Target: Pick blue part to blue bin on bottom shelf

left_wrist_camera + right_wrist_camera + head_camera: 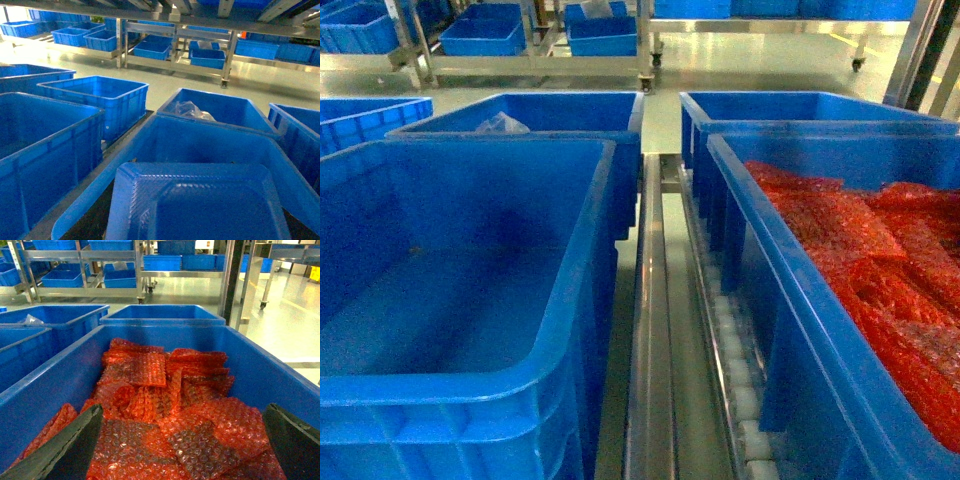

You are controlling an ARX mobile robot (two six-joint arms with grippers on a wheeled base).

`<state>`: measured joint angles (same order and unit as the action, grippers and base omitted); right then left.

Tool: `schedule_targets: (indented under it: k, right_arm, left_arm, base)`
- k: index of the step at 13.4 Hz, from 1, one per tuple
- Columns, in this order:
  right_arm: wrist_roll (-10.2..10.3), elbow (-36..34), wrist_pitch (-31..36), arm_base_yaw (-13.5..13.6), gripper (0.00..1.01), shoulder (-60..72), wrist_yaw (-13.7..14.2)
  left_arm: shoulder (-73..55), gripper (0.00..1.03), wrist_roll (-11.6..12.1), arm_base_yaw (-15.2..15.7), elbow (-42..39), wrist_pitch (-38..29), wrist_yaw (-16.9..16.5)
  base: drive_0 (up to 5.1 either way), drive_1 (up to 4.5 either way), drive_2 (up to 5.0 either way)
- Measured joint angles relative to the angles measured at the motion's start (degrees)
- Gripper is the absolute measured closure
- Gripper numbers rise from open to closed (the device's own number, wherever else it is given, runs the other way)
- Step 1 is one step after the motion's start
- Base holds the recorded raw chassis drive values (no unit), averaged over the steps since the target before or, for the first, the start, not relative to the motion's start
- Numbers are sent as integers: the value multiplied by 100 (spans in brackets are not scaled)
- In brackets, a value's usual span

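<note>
Head view: large blue bin [470, 300] fills the left side, thick rim, smooth inside, nothing visible in it. Sits on the bottom shelf [655, 330], whose steel rails run down the middle between the two near bins; a row of small white rollers [735, 370] shows along the right rail, just under the right bin's wall.

Right side: like bin [800, 330] heaped with red bubble-wrap bags [880, 270], wall close beside the rail. Behind each near bin stands another blue bin, touching or nearly so; the left rear one [535, 115] holds a crumpled clear plastic bag [500, 124]. Far rack [520, 55] across the pale floor carries more blue crates.

Left wrist view: a blue bin seen from above and near, a ribbed blue panel [200, 205] low in the frame. Left hand's dark fingers show on either side of it.

Right wrist view: right hand [180, 450] over the bags, two dark fingers [65, 445] spread wide apart at the lower corners, nothing between them.

Blue part: the ribbed panel low in the left wrist view, held in the left hand.
</note>
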<state>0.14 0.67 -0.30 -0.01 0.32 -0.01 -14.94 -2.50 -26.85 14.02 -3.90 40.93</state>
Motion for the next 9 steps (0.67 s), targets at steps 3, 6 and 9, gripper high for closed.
schedule_targets:
  k: [3, 6, 9]
  right_arm:
    - [0, 0, 2, 0, 3, -2, 0]
    - [0, 0, 2, 0, 3, 0, 0]
    - [0, 0, -2, 0, 3, 0, 4]
  left_arm:
    - [0, 60, 0, 0, 0, 0, 0]
    - [-9, 60, 9, -15, 4, 48, 55]
    - [-922, 60, 87, -922, 120, -507, 960]
  base:
    - [0, 0, 0]
    - [0, 0, 0]
    - [0, 0, 0]
